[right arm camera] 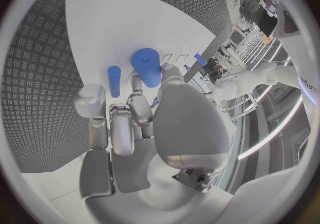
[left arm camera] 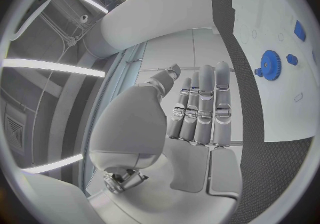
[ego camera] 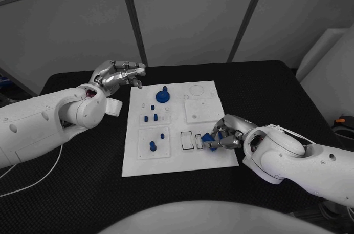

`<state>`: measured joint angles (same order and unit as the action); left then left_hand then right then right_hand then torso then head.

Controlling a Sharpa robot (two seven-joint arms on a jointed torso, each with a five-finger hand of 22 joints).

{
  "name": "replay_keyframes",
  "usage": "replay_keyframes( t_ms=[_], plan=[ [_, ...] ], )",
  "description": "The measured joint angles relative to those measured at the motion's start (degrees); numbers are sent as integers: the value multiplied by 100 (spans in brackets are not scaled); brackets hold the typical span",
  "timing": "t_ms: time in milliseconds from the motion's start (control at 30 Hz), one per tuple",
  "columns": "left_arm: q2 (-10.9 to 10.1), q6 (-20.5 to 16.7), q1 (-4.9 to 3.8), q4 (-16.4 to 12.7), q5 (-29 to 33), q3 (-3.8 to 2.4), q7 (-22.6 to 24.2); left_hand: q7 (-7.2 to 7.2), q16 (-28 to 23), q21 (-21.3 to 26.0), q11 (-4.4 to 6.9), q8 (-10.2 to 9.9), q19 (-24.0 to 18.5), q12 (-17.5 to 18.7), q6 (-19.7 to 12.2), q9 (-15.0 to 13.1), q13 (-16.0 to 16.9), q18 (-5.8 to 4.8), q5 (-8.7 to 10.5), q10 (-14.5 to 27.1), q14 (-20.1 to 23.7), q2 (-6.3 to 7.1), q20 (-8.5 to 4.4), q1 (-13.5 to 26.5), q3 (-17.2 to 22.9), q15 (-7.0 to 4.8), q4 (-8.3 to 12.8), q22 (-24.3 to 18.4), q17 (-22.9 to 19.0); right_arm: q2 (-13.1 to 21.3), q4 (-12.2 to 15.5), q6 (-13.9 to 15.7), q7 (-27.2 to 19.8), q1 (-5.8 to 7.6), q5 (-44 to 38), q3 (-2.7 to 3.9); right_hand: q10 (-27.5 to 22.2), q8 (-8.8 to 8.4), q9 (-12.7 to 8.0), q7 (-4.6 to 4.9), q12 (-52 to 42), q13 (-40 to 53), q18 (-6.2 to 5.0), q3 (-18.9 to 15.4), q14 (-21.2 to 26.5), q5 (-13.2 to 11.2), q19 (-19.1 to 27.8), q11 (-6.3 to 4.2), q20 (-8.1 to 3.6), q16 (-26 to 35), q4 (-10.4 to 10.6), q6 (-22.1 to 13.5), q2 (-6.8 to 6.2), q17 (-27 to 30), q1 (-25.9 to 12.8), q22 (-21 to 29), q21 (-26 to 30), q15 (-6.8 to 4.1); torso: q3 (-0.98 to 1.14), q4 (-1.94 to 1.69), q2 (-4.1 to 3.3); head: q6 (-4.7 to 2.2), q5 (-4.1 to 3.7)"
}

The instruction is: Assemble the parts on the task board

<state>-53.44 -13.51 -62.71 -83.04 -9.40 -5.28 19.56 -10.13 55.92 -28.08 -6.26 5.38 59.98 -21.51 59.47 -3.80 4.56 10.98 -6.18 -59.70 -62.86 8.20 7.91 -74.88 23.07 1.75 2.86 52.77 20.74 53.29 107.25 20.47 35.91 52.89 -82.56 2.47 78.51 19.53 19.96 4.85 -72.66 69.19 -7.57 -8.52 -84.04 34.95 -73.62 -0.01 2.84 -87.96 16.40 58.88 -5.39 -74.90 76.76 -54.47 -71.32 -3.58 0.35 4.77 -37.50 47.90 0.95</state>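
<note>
The white task board (ego camera: 174, 162) lies in the middle of the black table. My right hand (ego camera: 228, 133) hovers over the board's near right edge and pinches a blue part (ego camera: 208, 140) beside a small clear frame (ego camera: 190, 141). In the right wrist view the blue part (right arm camera: 147, 66) sits at the fingertips, with a thinner blue peg (right arm camera: 114, 81) next to it. A blue gear (ego camera: 163, 95) stands at the board's far end, and several small blue pegs (ego camera: 152, 145) stand on its left half. My left hand (ego camera: 118, 74) hovers off the board's far left corner, holding nothing, and its fingers (left arm camera: 203, 104) are partly curled.
A white cable (ego camera: 33, 178) runs over the table at the near left. A square white plate (ego camera: 202, 111) sits on the board's right half. The blue gear (left arm camera: 269, 63) appears beyond the left hand in the left wrist view. An orange object (ego camera: 340, 121) sits at the far right edge.
</note>
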Motion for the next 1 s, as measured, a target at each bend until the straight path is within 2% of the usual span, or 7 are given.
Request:
replay_keyframes(
  t_ms=[233, 600, 733, 800, 1000],
  plan=[
    [0, 6, 0, 3, 0, 0, -12, 0, 0, 0, 0, 0, 0, 0, 0, 0, 2, 0, 0, 0, 0, 0, 0, 0, 0, 0, 0, 0, 0, 28, 73, 206, 2, -1, 114, 0, 21, 26, 0, 3, 0, 33, 0, -7, 0, 29, -20, -21, -20, -22, 6, 4, 61, -5, -62, -45, -24, 0, 1, -1, -1, -14, -9],
    [20, 16, 0, 14, 0, 0, -21, 0, 0, 0, 0, 0, 0, 0, 0, 0, 1, 0, 0, 0, 0, 0, 0, 0, 0, 0, 0, 1, 1, 36, 229, 482, -10, 3, 62, 9, 42, 26, 0, 2, 0, 57, 0, -8, 0, 51, -20, -41, -20, -43, 6, 4, 66, -4, -69, -89, -50, 0, -3, -6, -2, -28, -24],
    [20, 18, 0, 14, 0, 0, -23, 0, 0, 0, 0, 0, 0, 0, 0, 0, 1, 0, 0, 0, 0, 0, 0, 0, 0, 0, 0, 1, 1, -62, 217, 507, -17, 4, 58, 10, 42, 25, 0, 2, 0, 66, 6, -9, 21, 51, -41, -41, -40, -43, 6, 5, 66, -4, -69, -105, -58, -21, -3, -7, -9, -23, -15],
    [20, 19, 0, 14, 0, 0, -24, 0, 0, 0, 0, 0, 0, 0, 0, 0, 1, 0, 0, -1, 0, 0, 0, 0, 0, 0, 0, 1, 1, -140, 185, 497, -22, 4, 69, 10, 42, 23, 0, 2, 0, 74, 93, -9, 21, 51, -41, -41, -40, -43, 6, 5, 66, -3, -70, -111, -72, -22, -4, -8, -10, -18, -12],
    [24, 21, 0, 3, 0, 0, -27, 0, 0, 0, 0, 0, 0, 0, 0, 0, 0, 0, 0, -1, 0, 0, 0, 0, -16, 0, 16, -7, -5, -356, 37, 340, -28, 5, 171, 10, 42, 21, 1, 1, -1, 65, 93, -36, 0, -24, -40, -41, -40, -43, 34, 6, 133, -3, -184, -87, -72, -43, -9, -10, -10, -8, 9]
  ],
)
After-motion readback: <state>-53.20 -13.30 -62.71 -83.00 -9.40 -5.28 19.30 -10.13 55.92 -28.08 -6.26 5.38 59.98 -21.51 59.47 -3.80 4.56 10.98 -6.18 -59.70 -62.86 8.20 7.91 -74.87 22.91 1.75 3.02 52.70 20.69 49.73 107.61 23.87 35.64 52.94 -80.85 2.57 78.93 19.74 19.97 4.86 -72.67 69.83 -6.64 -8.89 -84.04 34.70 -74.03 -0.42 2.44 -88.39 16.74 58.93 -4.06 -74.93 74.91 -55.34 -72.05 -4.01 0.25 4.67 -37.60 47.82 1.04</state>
